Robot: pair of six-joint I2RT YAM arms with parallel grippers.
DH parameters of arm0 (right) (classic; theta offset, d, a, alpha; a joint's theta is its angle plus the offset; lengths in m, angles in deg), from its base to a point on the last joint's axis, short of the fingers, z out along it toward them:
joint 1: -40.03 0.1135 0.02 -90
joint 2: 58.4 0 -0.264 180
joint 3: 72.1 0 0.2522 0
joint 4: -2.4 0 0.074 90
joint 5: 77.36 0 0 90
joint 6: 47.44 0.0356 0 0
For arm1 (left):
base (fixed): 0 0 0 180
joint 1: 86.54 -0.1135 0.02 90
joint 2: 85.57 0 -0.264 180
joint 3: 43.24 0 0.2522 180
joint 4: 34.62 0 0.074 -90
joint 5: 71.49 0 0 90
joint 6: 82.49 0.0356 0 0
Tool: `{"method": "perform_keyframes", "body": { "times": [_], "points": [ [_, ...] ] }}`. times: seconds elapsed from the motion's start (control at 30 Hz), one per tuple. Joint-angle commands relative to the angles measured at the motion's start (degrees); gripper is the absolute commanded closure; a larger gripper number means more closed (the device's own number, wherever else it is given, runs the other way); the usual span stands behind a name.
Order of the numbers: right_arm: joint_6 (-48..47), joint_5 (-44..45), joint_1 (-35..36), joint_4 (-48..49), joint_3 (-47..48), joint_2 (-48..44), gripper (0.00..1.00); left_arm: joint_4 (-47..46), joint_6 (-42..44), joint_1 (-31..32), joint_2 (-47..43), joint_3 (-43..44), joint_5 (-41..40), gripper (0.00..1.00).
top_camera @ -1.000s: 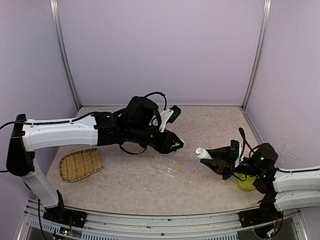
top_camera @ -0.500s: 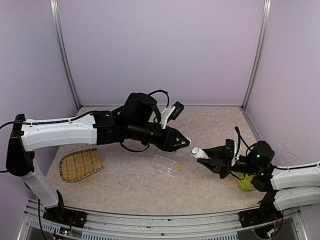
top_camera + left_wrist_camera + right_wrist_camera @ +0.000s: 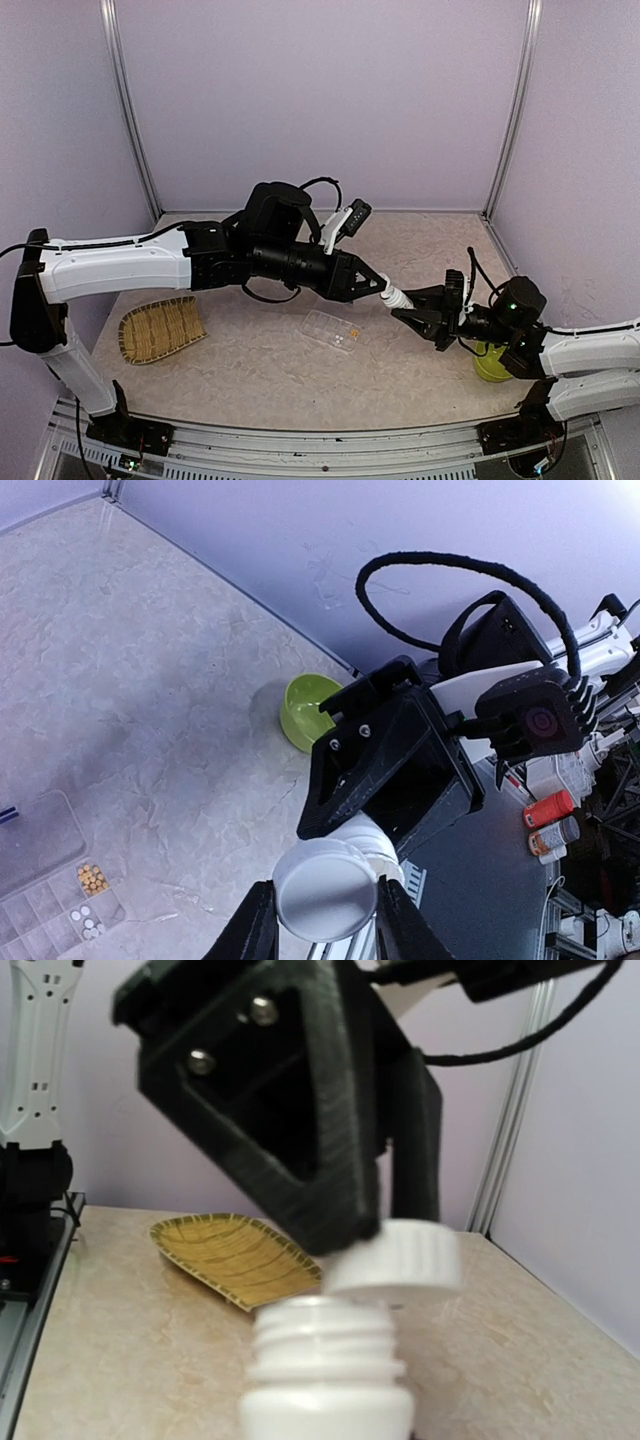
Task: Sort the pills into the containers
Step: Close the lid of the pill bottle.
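My left gripper (image 3: pixel 379 287) is shut on the white cap (image 3: pixel 325 888) of a white pill bottle (image 3: pixel 399 298). My right gripper (image 3: pixel 418 312) is shut on the bottle's body and holds it tilted above the table. In the right wrist view the cap (image 3: pixel 395 1257) sits just off the threaded neck of the bottle (image 3: pixel 325 1380). The clear compartment box (image 3: pixel 332 330) lies open on the table below the left gripper. Orange pills (image 3: pixel 93 878) fill one compartment and white ones (image 3: pixel 88 920) another. I cannot make out a dark pill.
A lime-green bowl (image 3: pixel 492 366) stands under the right arm and shows in the left wrist view (image 3: pixel 308 710). A woven bamboo tray (image 3: pixel 160 328) lies at the left and shows in the right wrist view (image 3: pixel 235 1255). Walls close the back and sides.
Both arms have moved toward each other. The left gripper has reached the bottle's top with the cap, which now sits slightly off the neck.
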Motion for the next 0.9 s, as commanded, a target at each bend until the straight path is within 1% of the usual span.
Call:
{"method": "perform_keyframes", "body": {
  "times": [0.0,0.5,0.87],
  "points": [
    [0.19,1.25,-0.51,-1.0,1.69,0.04,0.75,-1.7,-0.28,0.81,-0.44,1.09,1.43,0.7],
    [0.36,0.93,-0.52,-1.87,2.16,-0.62,0.75,-1.73,-0.49,1.7,1.02,1.22,2.69,0.69],
    [1.23,0.4,-0.39,-2.72,2.96,-1.41,0.75,0.24,-1.22,2.31,2.52,1.57,-1.63,0.69]
  ]
}}
